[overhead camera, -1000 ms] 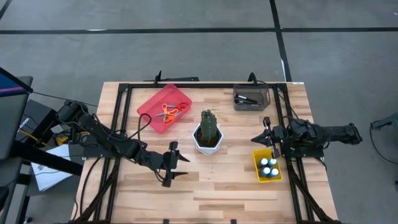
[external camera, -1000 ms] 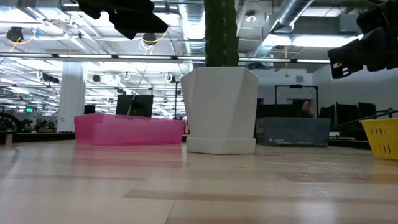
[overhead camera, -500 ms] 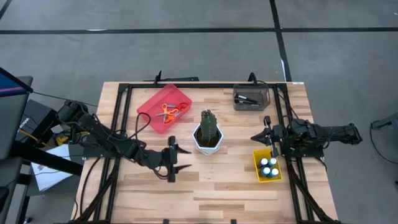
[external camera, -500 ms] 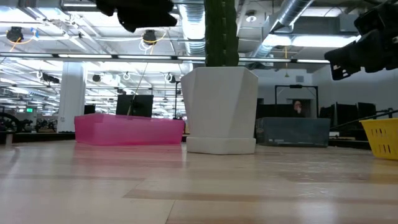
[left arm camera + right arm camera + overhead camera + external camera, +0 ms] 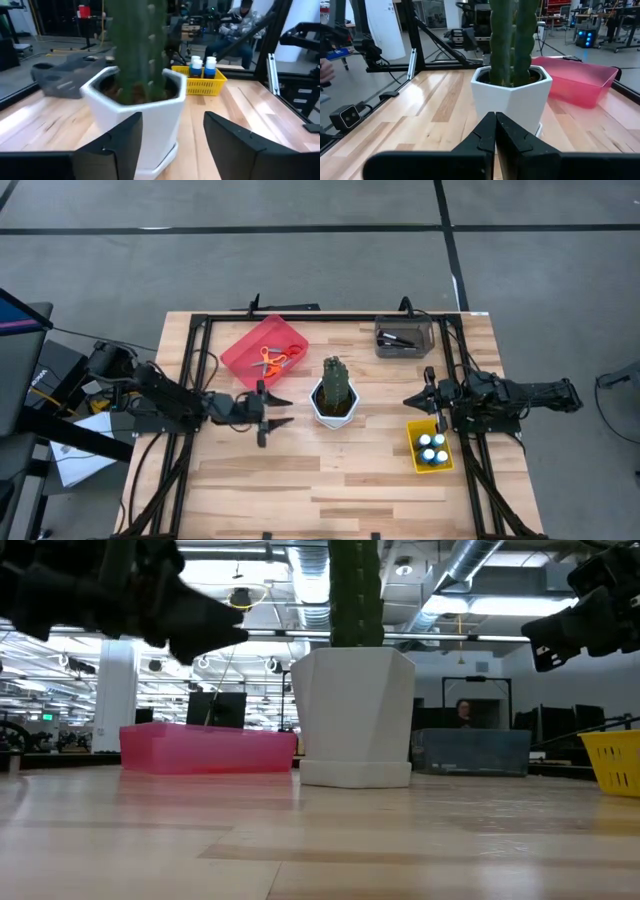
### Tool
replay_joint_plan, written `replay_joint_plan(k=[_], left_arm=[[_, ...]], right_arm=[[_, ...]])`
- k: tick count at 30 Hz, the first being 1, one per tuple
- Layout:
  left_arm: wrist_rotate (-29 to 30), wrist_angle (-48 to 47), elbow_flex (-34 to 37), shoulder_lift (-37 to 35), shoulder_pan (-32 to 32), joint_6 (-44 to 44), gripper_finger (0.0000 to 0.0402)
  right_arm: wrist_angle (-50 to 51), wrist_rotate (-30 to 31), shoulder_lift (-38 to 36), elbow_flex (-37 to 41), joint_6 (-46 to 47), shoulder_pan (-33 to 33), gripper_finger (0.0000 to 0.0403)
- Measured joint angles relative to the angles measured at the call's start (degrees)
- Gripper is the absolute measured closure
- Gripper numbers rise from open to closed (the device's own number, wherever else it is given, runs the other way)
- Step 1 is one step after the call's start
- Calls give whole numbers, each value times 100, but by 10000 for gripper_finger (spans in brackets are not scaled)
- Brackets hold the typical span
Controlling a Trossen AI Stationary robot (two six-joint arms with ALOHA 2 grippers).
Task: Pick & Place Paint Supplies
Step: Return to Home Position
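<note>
Orange-handled scissors (image 5: 270, 361) lie in a pink tray (image 5: 243, 355) at the far left. Dark brushes (image 5: 398, 338) lie in a grey tray (image 5: 427, 341) at the far right. Blue bottles with white caps (image 5: 432, 448) stand in a yellow bin (image 5: 415, 442) at the right; they also show in the left wrist view (image 5: 202, 67). My left gripper (image 5: 286, 409) is open and empty above the table, left of the cactus pot (image 5: 334, 408), pointing at it. My right gripper (image 5: 408, 401) is shut and empty, right of the pot and above the bin's far end.
A green cactus in a white pot (image 5: 134, 107) stands mid-table between the two grippers. A black frame (image 5: 195, 360) runs along the table's left, far and right sides. Bare wood (image 5: 340, 480) lies toward the near edge. A person sits in the room beyond the table (image 5: 239, 22).
My left gripper has moved from the table's near middle toward the far edge and drawn back a little to the left, staying open and now pointing level at the cactus pot. My right gripper has kept still.
</note>
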State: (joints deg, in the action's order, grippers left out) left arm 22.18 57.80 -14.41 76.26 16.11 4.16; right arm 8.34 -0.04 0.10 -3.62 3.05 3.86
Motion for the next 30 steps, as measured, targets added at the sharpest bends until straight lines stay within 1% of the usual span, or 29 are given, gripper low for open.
replay_joint_plan(k=[4, 7, 12, 13, 14, 18, 22, 25, 30], left_arm=[[-11, 360, 556, -377, -87, -48, 229], [-233, 329, 936, -759, -98, -80, 269], [-1039, 272, 1412, -1421, -477, -90, 366], [-1224, 131, 1408, -1534, -605, -94, 383], [-1441, -93, 1408, -1686, -736, -94, 391], [-2166, -772, 1408, -2075, -1251, -122, 398], [-2491, -1425, 1407, -2501, -1580, -87, 400], [-2735, -1706, 1407, -2894, -1530, -174, 401], [-2748, -2650, 1406, -3831, -1330, -393, 401]], right_arm=[[-5, 3, 0, 0, -2, 0, 396], [-9, 3, 0, 0, -2, 2, 396], [-15, 3, 0, 2, -2, 2, 396], [-15, 3, 0, 2, -2, 2, 396], [-17, 3, 0, 2, -2, 2, 396], [-20, 3, 0, 2, -2, 2, 396], [-17, 3, 0, 2, -2, 2, 396], [-18, 3, 0, 2, -2, 2, 396], [-17, 3, 0, 2, -2, 2, 396]])
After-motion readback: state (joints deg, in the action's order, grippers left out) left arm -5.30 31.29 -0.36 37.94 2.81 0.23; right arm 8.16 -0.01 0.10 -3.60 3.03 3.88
